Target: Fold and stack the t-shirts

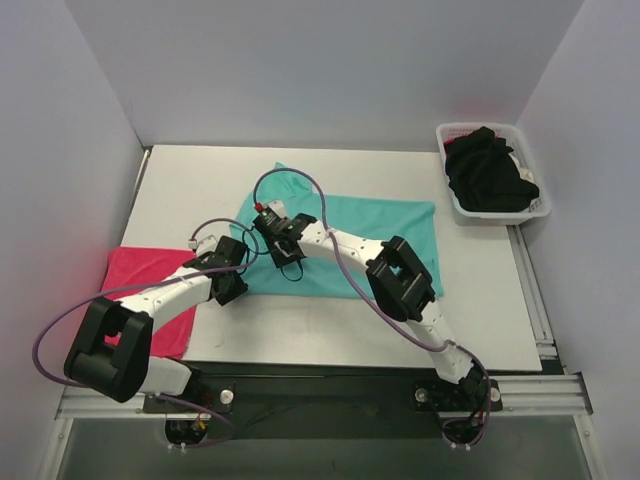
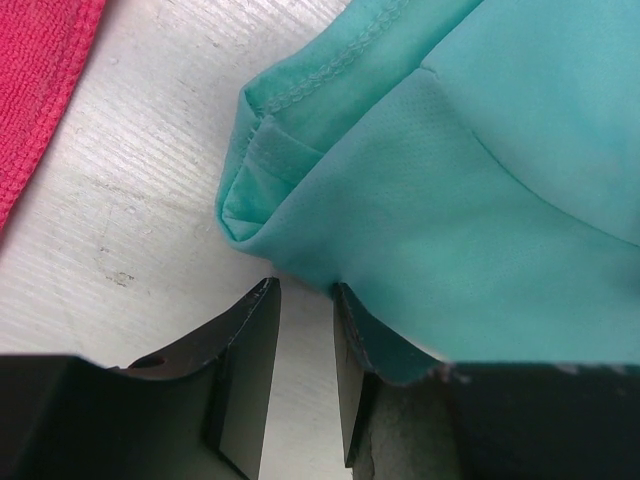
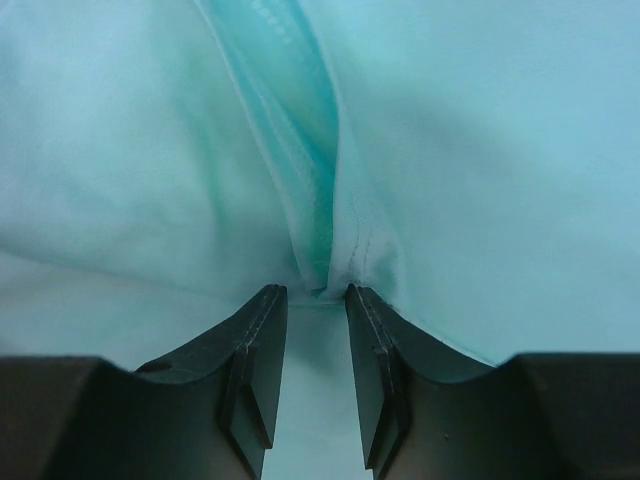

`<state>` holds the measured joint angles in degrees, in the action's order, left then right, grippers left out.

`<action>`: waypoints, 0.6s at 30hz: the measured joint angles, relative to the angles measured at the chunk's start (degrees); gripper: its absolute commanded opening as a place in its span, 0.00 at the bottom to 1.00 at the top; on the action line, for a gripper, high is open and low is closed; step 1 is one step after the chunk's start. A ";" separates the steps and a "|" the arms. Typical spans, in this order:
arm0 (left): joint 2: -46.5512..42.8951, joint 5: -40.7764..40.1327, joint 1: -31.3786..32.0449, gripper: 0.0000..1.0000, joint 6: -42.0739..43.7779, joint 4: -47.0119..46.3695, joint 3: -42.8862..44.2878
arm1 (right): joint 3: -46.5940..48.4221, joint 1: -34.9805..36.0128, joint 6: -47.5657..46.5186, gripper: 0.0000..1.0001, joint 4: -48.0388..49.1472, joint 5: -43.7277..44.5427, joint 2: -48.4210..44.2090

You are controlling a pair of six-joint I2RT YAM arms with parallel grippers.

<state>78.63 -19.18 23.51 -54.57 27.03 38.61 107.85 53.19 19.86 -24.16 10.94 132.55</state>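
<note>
Pale grey walls enclose a white rectangular table point(image 1: 300, 330). A teal-green short-sleeved cloth t-shirt point(image 1: 390, 225) lies spread flat at mid-table and serves as the reference here.

- Beyond its far right corner, apart from it, stands a white slotted plastic basket point(image 1: 455, 205). The basket contains a heap of crumpled black cloth t-shirts point(image 1: 485, 170) that rises above the rim.
- To its near left, not touching it, a pinkish-red cloth lies flat at the table edge.
- The left gripper point(image 2: 305, 288) sits at its near left corner. The jaws stand narrowly apart with bare table visible between them. The hemmed cloth edge lies beneath one fingertip.
- The right gripper point(image 3: 315, 290) is on its left half. A raised ridge of cloth stands between the fingertips. Whether the jaws clamp it cannot be determined.
</note>
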 measured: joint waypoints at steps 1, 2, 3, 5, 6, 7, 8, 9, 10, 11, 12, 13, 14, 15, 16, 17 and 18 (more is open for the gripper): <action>-0.04 0.00 0.00 0.39 -0.13 0.07 -0.15 | 0.00 -0.50 0.02 0.32 0.00 0.37 0.00; -0.07 -0.02 0.00 0.39 -0.31 0.04 -0.28 | 0.00 -1.18 0.02 0.32 -0.02 0.74 0.00; -0.11 -0.02 0.02 0.39 -0.35 0.04 -0.33 | 0.00 -1.88 0.02 0.32 -0.02 1.03 0.00; -0.13 0.00 0.00 0.39 -0.39 0.04 -0.35 | 0.04 -3.39 0.02 0.32 0.00 1.70 0.00; -0.13 -0.02 0.00 0.39 -0.39 0.04 -0.35 | 0.09 -4.26 0.02 0.32 0.00 2.05 0.00; -0.13 0.00 0.00 0.39 -0.39 0.04 -0.35 | 0.24 -5.07 0.00 0.32 -0.07 2.36 0.02; -0.13 -0.02 0.02 0.39 -0.39 0.04 -0.35 | 0.52 -5.75 0.00 0.32 -0.04 2.60 0.11; -0.13 -0.02 0.00 0.39 -0.42 0.04 -0.35 | 0.90 -6.36 -0.02 0.32 -0.07 2.82 0.13; -0.13 -0.02 0.00 0.39 -0.42 0.04 -0.35 | 1.40 -7.10 -0.04 0.32 -0.07 3.15 0.22; -0.13 -0.02 0.00 0.39 -0.42 0.04 -0.35 | 1.90 -7.67 -0.04 0.32 -0.04 3.43 0.24; -0.13 -0.02 0.00 0.39 -0.42 0.04 -0.35 | 2.40 -8.28 -0.07 0.32 -0.02 3.87 0.24; -0.20 0.00 0.00 0.39 -0.39 0.07 -0.35 | 2.99 -9.01 -0.09 0.32 -0.02 4.28 0.24; -0.31 0.04 0.00 0.39 -0.39 0.07 -0.39 | 3.41 -9.57 -0.15 0.32 0.15 4.76 0.22; -0.50 0.17 0.00 0.39 -0.35 0.15 -0.48 | 3.65 -10.21 -0.22 0.33 0.33 5.25 0.17; -0.87 0.28 0.00 0.39 -0.33 0.31 -0.59 | 3.69 -10.88 -0.24 0.33 0.48 5.70 0.07; -1.42 0.42 0.00 0.39 -0.24 0.50 -0.72 | 3.45 -11.61 -0.26 0.34 0.57 6.19 -0.17; -2.32 0.50 0.00 0.39 -0.07 0.72 -0.83 | 2.62 -12.13 -0.26 0.35 0.79 6.58 -0.76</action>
<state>76.31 -18.68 23.51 -54.63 27.75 37.78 110.48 41.06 19.59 -23.38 17.52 131.79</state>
